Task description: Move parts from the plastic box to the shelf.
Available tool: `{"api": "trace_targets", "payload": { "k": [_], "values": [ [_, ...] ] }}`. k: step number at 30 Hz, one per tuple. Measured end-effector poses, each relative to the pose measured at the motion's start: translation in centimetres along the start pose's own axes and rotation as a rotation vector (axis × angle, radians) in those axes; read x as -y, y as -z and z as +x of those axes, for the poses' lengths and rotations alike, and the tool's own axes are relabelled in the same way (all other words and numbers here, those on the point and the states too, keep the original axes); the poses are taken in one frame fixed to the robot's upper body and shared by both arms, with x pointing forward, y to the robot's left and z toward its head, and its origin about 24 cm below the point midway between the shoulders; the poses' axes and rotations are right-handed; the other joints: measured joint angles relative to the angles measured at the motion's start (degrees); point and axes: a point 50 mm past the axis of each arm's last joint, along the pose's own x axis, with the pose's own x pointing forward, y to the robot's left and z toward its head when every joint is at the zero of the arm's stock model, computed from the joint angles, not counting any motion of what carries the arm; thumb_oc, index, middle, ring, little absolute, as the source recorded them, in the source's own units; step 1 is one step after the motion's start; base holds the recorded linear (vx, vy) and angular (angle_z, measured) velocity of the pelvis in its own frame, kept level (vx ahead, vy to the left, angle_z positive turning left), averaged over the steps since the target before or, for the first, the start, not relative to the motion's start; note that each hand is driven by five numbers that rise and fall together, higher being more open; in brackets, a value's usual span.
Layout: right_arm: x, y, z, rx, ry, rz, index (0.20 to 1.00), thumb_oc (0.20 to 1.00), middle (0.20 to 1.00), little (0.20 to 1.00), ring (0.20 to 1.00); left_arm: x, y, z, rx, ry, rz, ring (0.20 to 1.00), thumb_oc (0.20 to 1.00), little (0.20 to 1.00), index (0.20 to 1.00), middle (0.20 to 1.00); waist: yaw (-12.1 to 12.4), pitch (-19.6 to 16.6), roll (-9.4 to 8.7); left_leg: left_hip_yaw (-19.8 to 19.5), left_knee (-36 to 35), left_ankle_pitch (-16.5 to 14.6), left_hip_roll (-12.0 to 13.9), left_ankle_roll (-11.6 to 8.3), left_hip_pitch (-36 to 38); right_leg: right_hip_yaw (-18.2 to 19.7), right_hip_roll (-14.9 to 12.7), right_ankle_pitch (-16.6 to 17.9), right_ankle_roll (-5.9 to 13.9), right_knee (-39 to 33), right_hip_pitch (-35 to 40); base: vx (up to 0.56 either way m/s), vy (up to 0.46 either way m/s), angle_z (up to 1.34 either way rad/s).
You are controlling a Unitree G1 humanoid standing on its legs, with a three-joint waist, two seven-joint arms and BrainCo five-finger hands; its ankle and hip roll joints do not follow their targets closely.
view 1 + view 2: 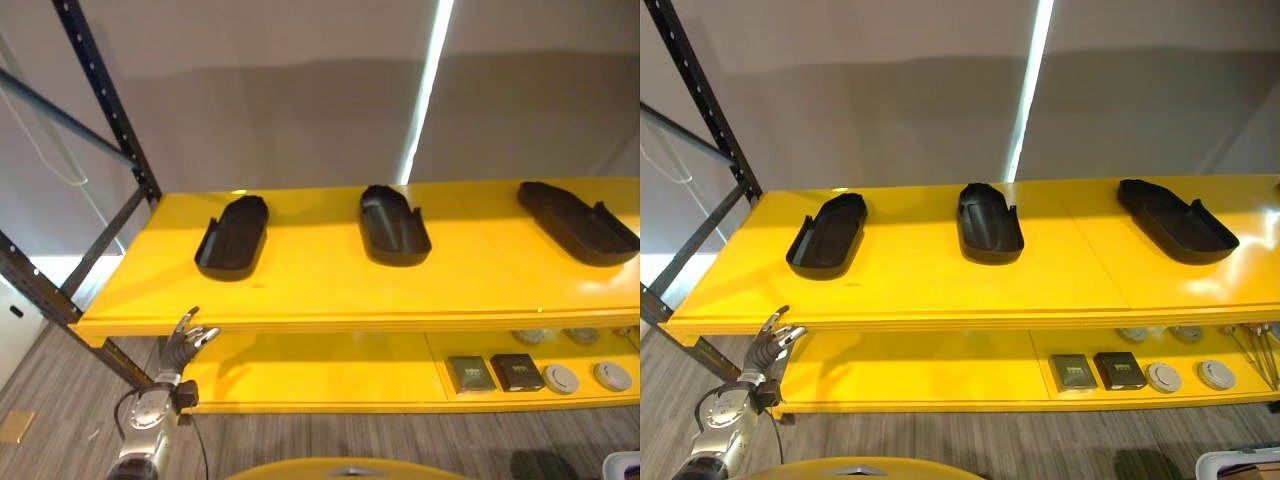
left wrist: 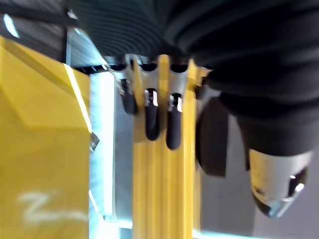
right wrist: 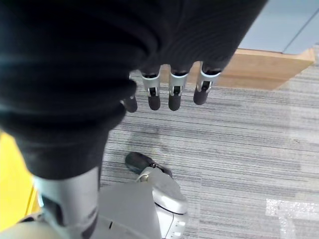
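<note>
- Three black parts lie on the top board of the yellow shelf (image 1: pixel 330 290) – shallow, elongated moulded trays with raised rims and one open, notched end.
- Left part (image 1: pixel 233 236) sits toward the shelf's left end, middle part (image 1: pixel 393 224) near the centre, right part (image 1: pixel 577 222) toward the right end; all well apart, none touching.
- Lower board (image 1: pixel 330 372) holds small items at the right: two dark square boxes (image 1: pixel 494 373) side by side, then two round grey discs (image 1: pixel 587 377) beside them, more discs behind, partly hidden under the top board.
- Black upright frame (image 1: pixel 108 110) stands at the shelf's left end.
- Left hand (image 1: pixel 185 341) is raised just below the front edge of the top board at its left end – fingers relaxed and spread, holding nothing.
- Left wrist view: the fingers (image 2: pixel 152 117) hang straight in front of the yellow shelf edge; a dark shape beside them, cannot tell what.
- Right wrist view: right hand (image 3: pixel 172 92) hangs over grey striped carpet (image 3: pixel 239 149), fingers loosely extended, empty; a wooden board (image 3: pixel 269 69) lies on the floor beyond.
</note>
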Motion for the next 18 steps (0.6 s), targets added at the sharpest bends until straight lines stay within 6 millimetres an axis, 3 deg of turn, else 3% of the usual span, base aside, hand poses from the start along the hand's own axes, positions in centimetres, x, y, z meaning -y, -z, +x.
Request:
{"api": "trace_targets", "payload": {
  "k": [2, 6, 8, 12, 14, 18],
  "values": [
    [-0.1, -0.6, 0.0, 0.008, -0.002, 0.006, 1.0, 1.0, 1.0, 1.0, 1.0, 0.9, -1.8, -0.3, 0.028, 0.171, -0.057, 1.0, 1.0, 1.0, 1.0, 1.0, 1.2, 1.7, -0.08, 0.0, 0.0, 0.5, -0.1, 0.53, -0.4, -0.6, -0.3, 0.0, -0.04, 0.0, 0.1, -0.01, 0.022, 0.19],
    [0.1, -1.0, 0.0, 0.011, 0.006, 0.027, 1.0, 1.0, 1.0, 1.0, 1.0, 3.0, -4.2, -0.7, 0.065, 0.505, -0.103, 1.0, 1.0, 1.0, 1.0, 1.0, 1.2, 2.7, -0.19, 0.2, 0.0, 0.9, -0.8, 0.7, 0.0, 0.0, -0.9, 0.0, -0.04, 0.0, -0.2, 0.01, 0.04, 0.01],
    [0.2, -1.0, 0.0, 0.017, 0.007, 0.026, 1.0, 1.0, 1.0, 1.0, 1.0, 4.9, -6.6, -1.0, 0.121, 0.743, -0.042, 1.0, 1.0, 1.0, 1.0, 1.0, 0.5, 2.5, 0.32, 1.2, 0.0, 0.9, -1.1, 0.72, 0.4, 1.0, -1.2, 0.0, 0.11, 0.0, 0.2, 0.01, 0.044, -0.2],
    [0.3, -1.1, 0.0, 0.021, 0.012, -0.022, 1.0, 1.0, 1.0, 1.0, 1.0, 7.3, -9.3, -0.3, 0.164, 0.995, 0.037, 1.0, 1.0, 1.0, 1.0, 1.0, -2.1, 1.7, 1.38, 2.1, 0.0, 0.5, -1.2, 0.58, 0.8, 2.0, -1.3, -0.1, 0.33, 0.0, -0.2, 0.01, 0.028, -0.13],
    [0.3, -1.0, 0.0, 0.019, 0.012, -0.046, 1.0, 1.0, 1.0, 1.0, 1.0, 8.6, -9.8, 0.0, 0.16, 1.098, 0.062, 1.0, 1.0, 1.0, 1.0, 1.0, -2.9, 1.3, 1.81, 2.7, 0.0, 0.3, -1.2, 0.63, 1.1, 2.3, -1.2, -0.1, 0.39, 0.0, -0.1, 0.02, 0.01, -0.17],
    [0.4, -1.8, 0.0, 0.034, 0.006, -0.136, 1.0, 1.0, 1.0, 1.0, 1.0, 14.5, -9.6, 0.3, 0.084, 1.423, 0.07, 1.0, 1.0, 1.0, 1.0, 1.0, -6.7, -0.3, 2.12, 5.0, 0.0, -0.6, -1.1, 0.31, 2.4, 4.3, -0.9, -0.2, 0.62, 0.0, -0.2, 0.04, -0.02, -0.25]
  ]
}}
